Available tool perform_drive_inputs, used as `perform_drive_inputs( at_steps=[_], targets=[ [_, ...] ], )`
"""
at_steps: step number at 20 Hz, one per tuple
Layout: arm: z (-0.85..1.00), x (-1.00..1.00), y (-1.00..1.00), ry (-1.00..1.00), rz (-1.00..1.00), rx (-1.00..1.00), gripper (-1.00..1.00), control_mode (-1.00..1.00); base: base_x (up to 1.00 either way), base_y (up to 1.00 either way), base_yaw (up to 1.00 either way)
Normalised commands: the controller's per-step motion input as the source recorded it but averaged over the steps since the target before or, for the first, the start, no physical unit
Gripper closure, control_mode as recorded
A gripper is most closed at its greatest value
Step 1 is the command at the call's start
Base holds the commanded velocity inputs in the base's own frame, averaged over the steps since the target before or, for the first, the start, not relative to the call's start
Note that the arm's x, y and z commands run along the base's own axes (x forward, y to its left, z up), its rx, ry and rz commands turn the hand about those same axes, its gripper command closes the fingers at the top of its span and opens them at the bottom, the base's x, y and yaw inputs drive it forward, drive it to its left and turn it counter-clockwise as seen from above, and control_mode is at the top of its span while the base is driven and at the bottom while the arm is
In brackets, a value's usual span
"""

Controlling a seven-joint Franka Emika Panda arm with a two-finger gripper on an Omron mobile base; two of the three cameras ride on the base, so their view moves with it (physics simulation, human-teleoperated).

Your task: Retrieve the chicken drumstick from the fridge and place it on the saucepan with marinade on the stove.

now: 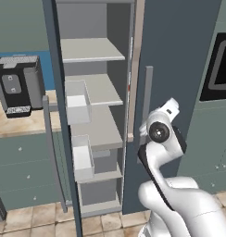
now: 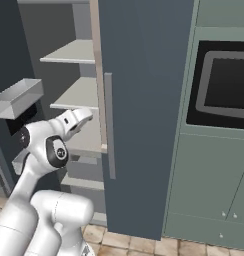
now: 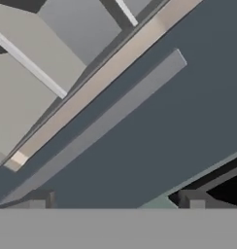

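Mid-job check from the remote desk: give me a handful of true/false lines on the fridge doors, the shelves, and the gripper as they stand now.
1. The fridge has its left door swung open. True.
2. The right fridge door is open too. False: it is closed, its bar handle facing the room.
3. The gripper is clamped on the bar handle. False: its jaws stand open, holding nothing.
4. A chicken drumstick lies in plain sight on the shelves. False: the visible shelves look bare.
5. Clear bins hang on the open door. True.
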Motion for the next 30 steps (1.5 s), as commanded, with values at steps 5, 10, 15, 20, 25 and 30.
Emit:
perform_drive_inputs(
  at_steps=[5, 10, 15, 20, 25, 30],
  targets=[
    [0.13, 0.00, 0.22, -0.01, 0.07, -0.19, -1.00, -1.00, 0.00, 0.00, 0.00],
    [0.06, 0.00, 0.33, 0.00, 0.05, -0.22, -1.00, -1.00, 0.00, 0.00, 0.00],
    [0.36, 0.00, 0.18, 0.00, 0.01, -0.14, -1.00, -1.00, 0.00, 0.00, 0.00],
    [0.58, 0.00, 0.05, 0.01, 0.00, -0.06, -1.00, -1.00, 0.00, 0.00, 0.00],
    [0.21, 0.21, 0.05, 0.16, 0.00, -0.02, -1.00, -1.00, 0.00, 0.00, 0.00],
    [-0.06, 0.32, 0.06, 0.02, 0.00, -0.06, -1.00, -1.00, 0.00, 0.00, 0.00]
  ],
)
